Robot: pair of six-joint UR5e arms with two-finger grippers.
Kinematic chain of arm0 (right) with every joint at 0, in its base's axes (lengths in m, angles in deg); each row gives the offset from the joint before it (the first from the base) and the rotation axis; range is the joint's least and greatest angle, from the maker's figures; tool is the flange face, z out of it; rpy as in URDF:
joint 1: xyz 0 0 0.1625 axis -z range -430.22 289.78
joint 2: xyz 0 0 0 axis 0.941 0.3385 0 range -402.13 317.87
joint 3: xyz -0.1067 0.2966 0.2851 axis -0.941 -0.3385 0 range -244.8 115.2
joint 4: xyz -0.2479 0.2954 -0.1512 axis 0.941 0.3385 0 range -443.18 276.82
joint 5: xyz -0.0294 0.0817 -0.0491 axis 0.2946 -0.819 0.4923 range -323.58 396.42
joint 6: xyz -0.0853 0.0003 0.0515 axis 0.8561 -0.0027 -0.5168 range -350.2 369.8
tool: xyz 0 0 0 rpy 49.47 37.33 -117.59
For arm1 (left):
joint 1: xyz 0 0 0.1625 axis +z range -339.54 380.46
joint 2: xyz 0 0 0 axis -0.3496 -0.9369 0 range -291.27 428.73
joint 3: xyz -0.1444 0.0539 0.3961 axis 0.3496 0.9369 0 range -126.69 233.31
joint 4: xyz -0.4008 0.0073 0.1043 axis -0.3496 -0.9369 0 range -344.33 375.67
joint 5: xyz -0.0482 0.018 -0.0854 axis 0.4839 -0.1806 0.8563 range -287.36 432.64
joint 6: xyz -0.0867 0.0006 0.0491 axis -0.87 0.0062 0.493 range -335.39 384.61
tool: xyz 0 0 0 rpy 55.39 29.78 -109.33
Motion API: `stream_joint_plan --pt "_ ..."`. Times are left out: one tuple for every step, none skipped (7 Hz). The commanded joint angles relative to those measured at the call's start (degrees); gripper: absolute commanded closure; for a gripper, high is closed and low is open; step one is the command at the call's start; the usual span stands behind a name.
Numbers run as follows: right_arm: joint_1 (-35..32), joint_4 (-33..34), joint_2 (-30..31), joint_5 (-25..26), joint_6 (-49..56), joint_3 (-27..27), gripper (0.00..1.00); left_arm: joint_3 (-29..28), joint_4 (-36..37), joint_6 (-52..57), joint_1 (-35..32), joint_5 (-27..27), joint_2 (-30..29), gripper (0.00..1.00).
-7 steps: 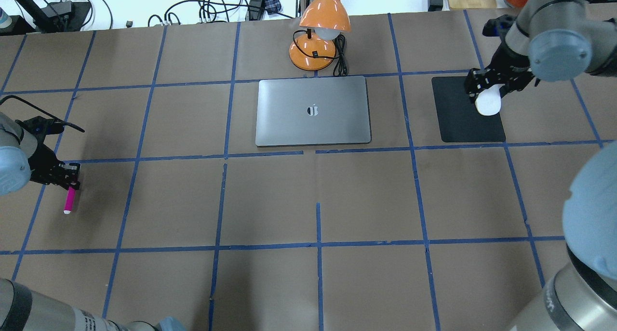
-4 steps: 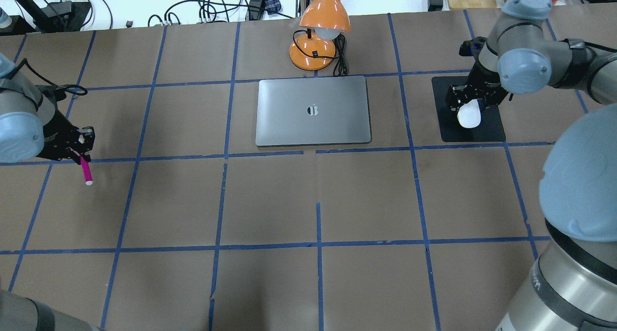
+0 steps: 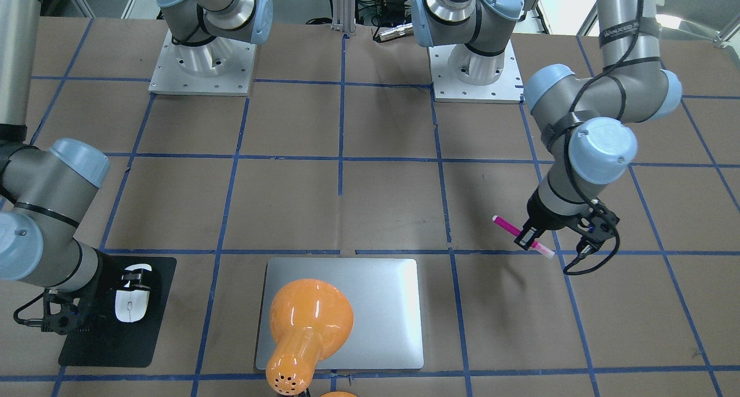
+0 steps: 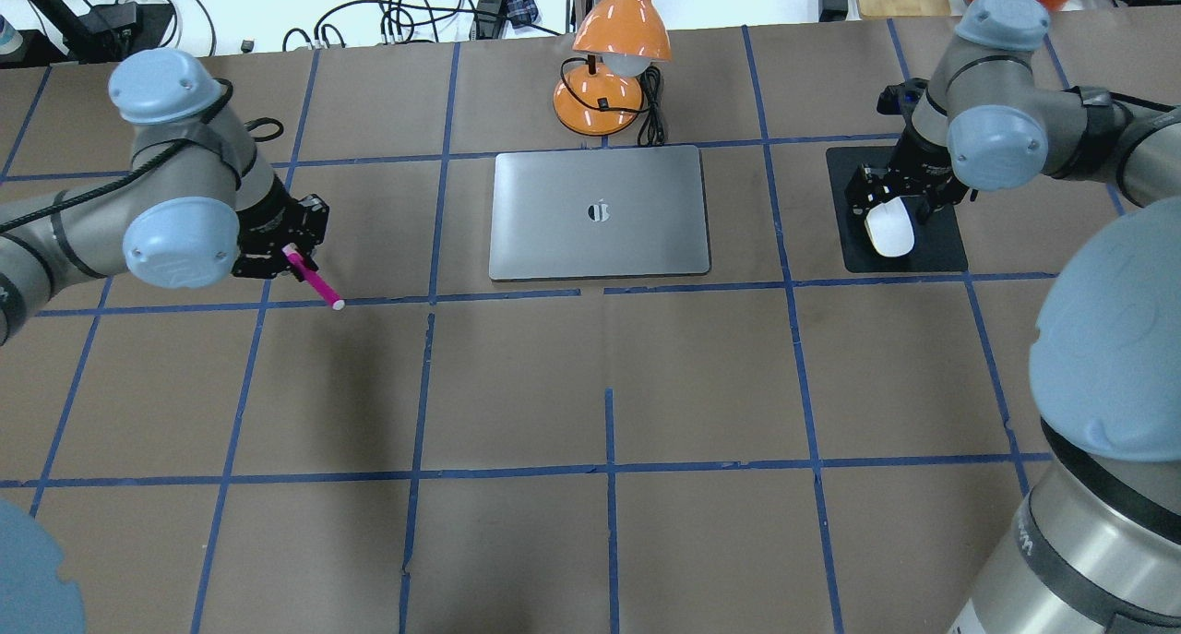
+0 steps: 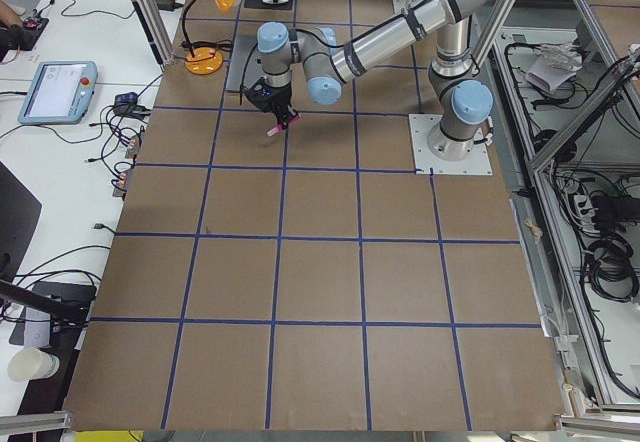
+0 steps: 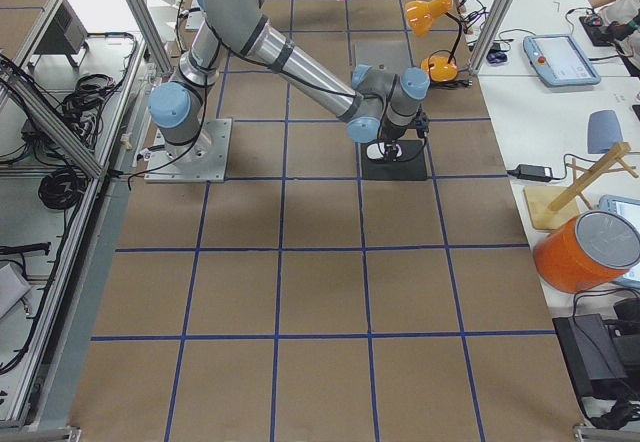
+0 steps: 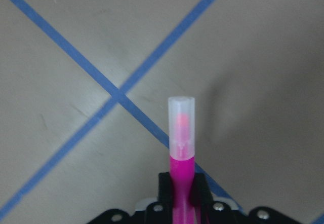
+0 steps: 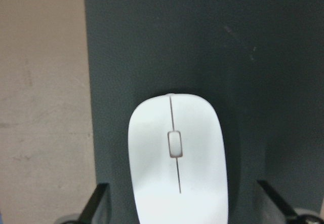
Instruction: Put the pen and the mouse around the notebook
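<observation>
The left gripper is clenched on the pen. The pen is about level, with its pale cap pointing sideways over a blue tape line, toward the left side of the tabletop. It is well apart from the notebook.

The notebook lies flat near the middle of the far edge, just in front of the orange lamp. Its lid carries one small logo in the centre, and no words can be read on it.

The mouse rests on the black mat toward the far right corner. The right gripper is released, with one finger on each side of the mouse and a gap between finger and mouse.

The lettering on the left arm is too small to read.
</observation>
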Motion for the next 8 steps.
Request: stream_joint_plan --pt "-0.66 -7.72 4.87 -0.8 -0.27 -3.11 0.0 -0.44 0.58 -23.84 -11.29 2.8 -1.46 1.0" --pt "-2.75 -13.62 7.68 -0.72 -0.27 -6.0 0.0 -0.79 0.67 -32.56 -15.25 4.91 -1.47 1.0" --pt "-5.03 -19.86 13.54 0.15 -0.62 -7.86 0.0 -0.8 0.76 -39.26 -18.42 4.84 -2.08 1.0" --pt "-5.23 -31.06 19.6 -0.8 -0.54 -7.18 0.0 -0.97 0.85 -43.68 -20.45 4.93 -2.96 1.0" --pt "-5.32 -34.65 25.58 -1.07 0.07 -7.08 0.0 -1.58 0.85 -47.99 -22.39 4.85 -3.66 1.0" --pt "-5.41 -34.69 28.68 -1.25 -0.88 -7.61 0.0 -3.41 0.85 -52.47 -23.97 5.45 -4.71 1.0" --pt "-6.1 -34.34 28.8 -1.16 -4.63 -7.61 0.0 -4.65 0.85 -56.17 -24.68 9.72 -6.2 1.0" --pt "-8.2 -30.25 28.19 -0.99 -6.49 -7.26 0.0 -5.1 0.85 -58.47 -26.17 9.59 -7.26 1.0"
